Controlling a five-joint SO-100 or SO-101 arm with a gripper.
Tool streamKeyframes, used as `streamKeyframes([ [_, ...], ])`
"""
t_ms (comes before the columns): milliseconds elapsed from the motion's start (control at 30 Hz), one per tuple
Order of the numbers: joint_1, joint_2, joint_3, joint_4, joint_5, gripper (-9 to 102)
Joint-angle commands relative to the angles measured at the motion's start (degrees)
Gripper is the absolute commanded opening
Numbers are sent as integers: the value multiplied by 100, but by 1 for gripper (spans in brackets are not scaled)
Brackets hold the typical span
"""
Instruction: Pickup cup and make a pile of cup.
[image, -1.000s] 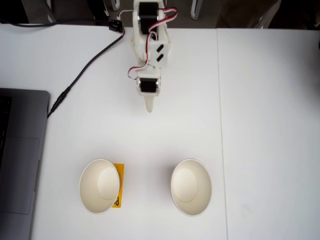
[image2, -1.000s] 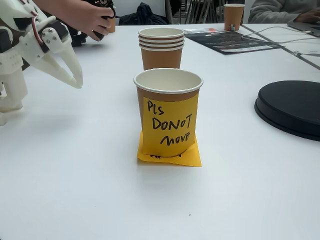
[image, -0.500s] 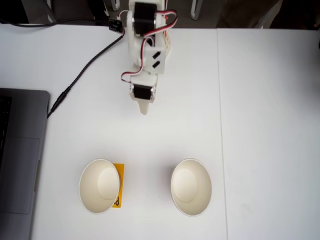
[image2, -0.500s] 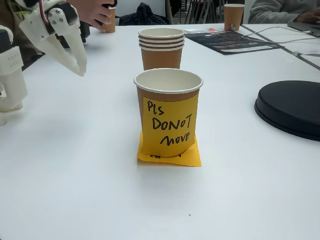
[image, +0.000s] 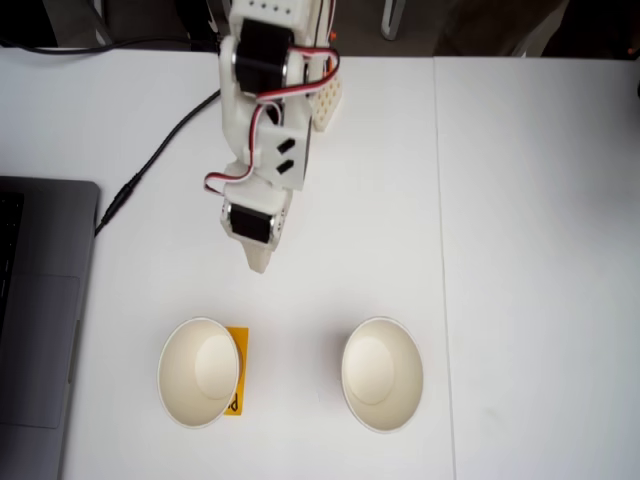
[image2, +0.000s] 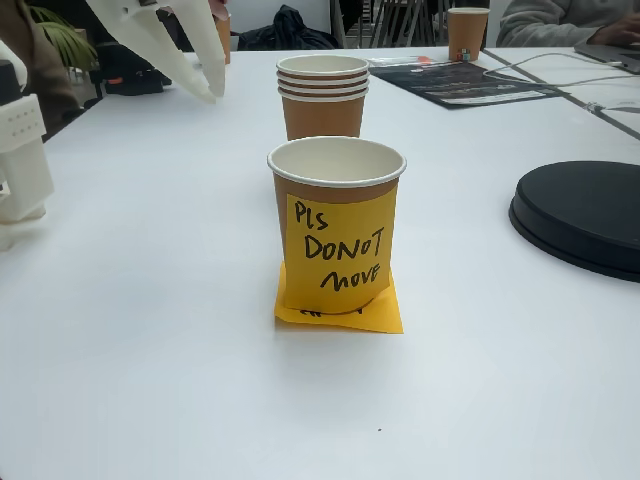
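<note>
In a fixed view from above, two cream-white cups stand side by side: the left cup (image: 200, 372) with an orange sticky note (image: 238, 368) at its edge, and the right cup (image: 382, 374). In a fixed view from the side, the near cup (image2: 337, 170) carries a handwritten yellow note (image2: 338, 255). The far cup (image2: 322, 95) behind it shows four stacked rims. My white gripper (image: 259, 264) hangs above the table, short of the left cup. From the side the gripper (image2: 215, 92) is high and left of the far cup, its tips together and holding nothing.
A grey laptop (image: 40, 320) lies at the left edge, and a black cable (image: 160, 150) runs toward the arm's base. A black round disc (image2: 580, 215) sits at the right, a further cup (image2: 468, 30) and dark papers (image2: 460, 80) at the back, and the white arm base (image2: 20, 150) at the left.
The arm has reached out toward the cups. The gripper tip moved down and left in the view from above, and rose and shifted right in the side view. The cups have not moved.
</note>
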Motion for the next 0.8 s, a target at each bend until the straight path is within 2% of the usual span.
streamKeyframes([
  [0, 246, -132, -773, -53, -44, 16],
  [267, 747, -712, -1301, -53, -44, 31],
  [767, 826, -1811, -2461, -44, -44, 31],
])
